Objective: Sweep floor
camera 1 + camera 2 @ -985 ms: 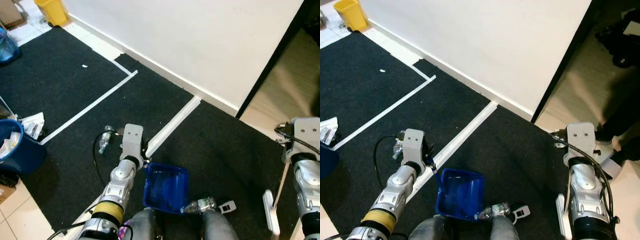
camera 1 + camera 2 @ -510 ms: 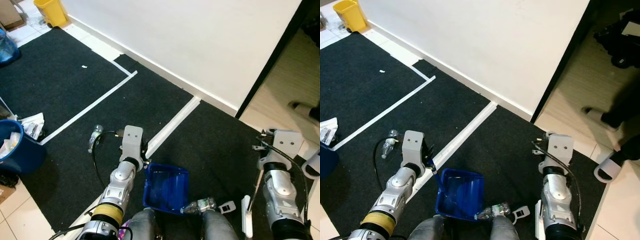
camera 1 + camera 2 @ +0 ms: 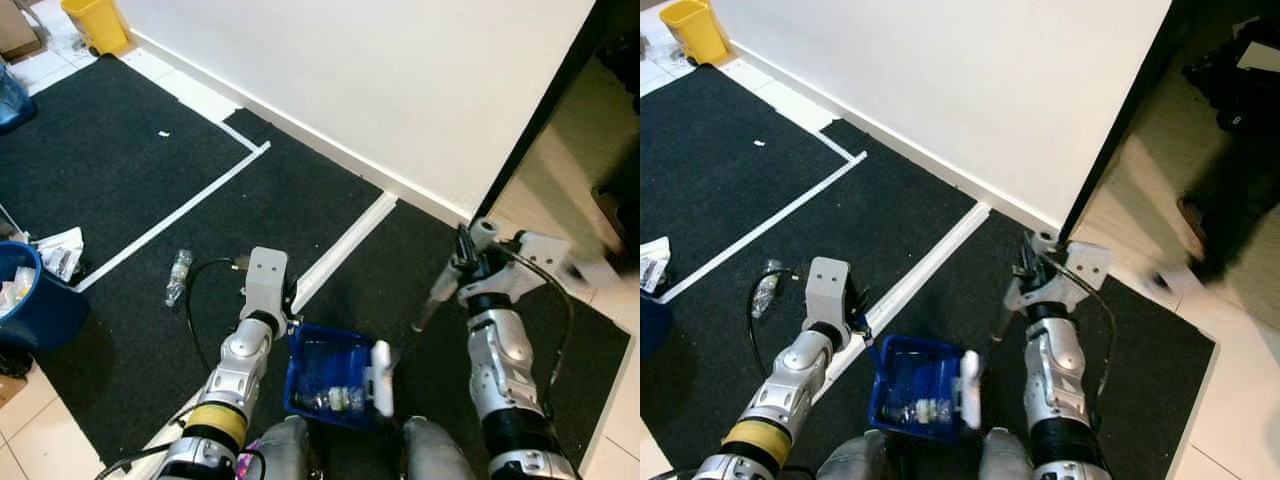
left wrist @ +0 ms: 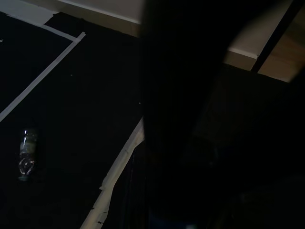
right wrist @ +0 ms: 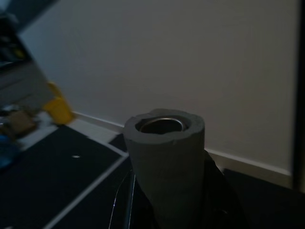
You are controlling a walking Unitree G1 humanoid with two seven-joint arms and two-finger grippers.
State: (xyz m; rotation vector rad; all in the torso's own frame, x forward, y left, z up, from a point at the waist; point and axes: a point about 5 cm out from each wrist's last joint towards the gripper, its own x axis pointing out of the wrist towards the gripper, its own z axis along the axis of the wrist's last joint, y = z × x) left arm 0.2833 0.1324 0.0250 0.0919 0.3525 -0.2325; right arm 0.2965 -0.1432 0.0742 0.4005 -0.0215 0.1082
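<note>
Where the black carpet (image 3: 120, 180) meets the robot's knees, a blue dustpan (image 3: 335, 375) sits flat, a shallow square tray with raised walls, glossy inside, and a crushed clear plastic bottle (image 3: 335, 399) lies against its near wall. The left gripper (image 3: 290, 325) is at the dustpan's left rear corner, where the thin blue handle rises; its fingers are hidden under the wrist block, so how far they are spread cannot be told. The right gripper (image 3: 465, 262) is clamped round the broom handle (image 3: 437, 290), a grey foam-sleeved tube whose hollow metal-lined top end (image 5: 164, 125) stands up close in the right wrist view. From that grip the handle slants down and toward the robot's left to a white broom head (image 3: 381, 377), a narrow bar that rests on the dustpan's right edge, just beside the bottle. A second clear bottle (image 3: 178, 276) lies on the carpet well to the left, near a white tape line (image 3: 180, 218). Farther left stand a blue bin (image 3: 30, 305) holding crumpled wrappers and, by the wall, a yellow bin (image 3: 97, 22).
</note>
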